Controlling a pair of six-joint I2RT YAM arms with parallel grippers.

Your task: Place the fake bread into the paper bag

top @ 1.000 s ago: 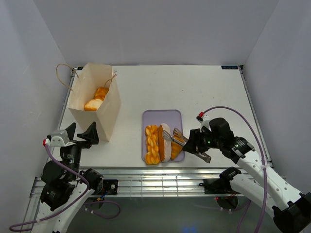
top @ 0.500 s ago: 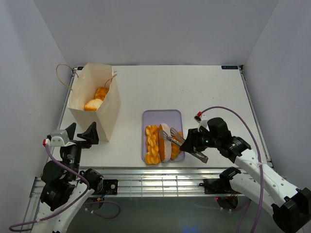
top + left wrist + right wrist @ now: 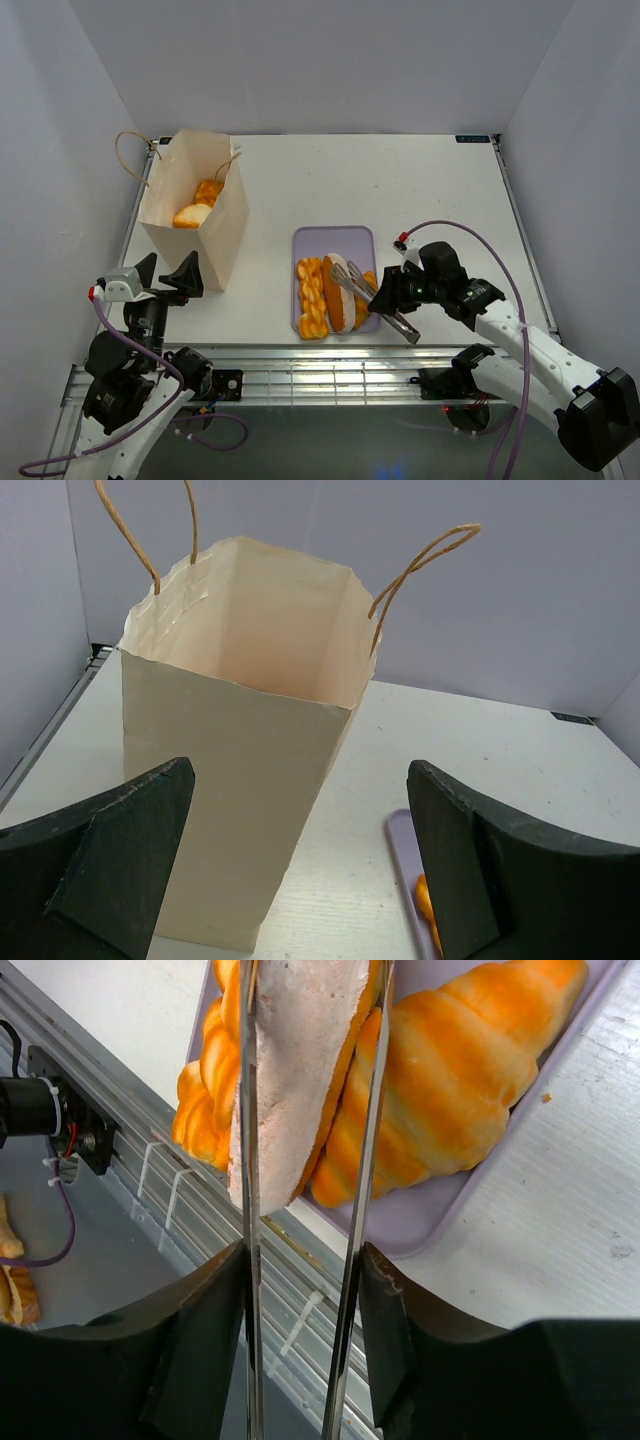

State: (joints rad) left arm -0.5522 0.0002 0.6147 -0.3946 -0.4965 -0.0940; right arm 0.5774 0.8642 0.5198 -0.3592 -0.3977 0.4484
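Lilac tray (image 3: pixel 333 243) holds three pastries (image 3: pixel 314 290); paper bag (image 3: pixel 222 235) holds two.

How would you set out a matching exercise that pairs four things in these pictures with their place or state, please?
Things:
1. paper bag
2. lilac tray
3. metal tongs
4. left gripper

Place or state:
A. held by the right gripper, straddling the oval loaf
B. upright at the left, two pastries inside
C. open, empty, facing the bag
D. lying flat, loaded at its near end

Pairs: 1-B, 2-D, 3-A, 4-C
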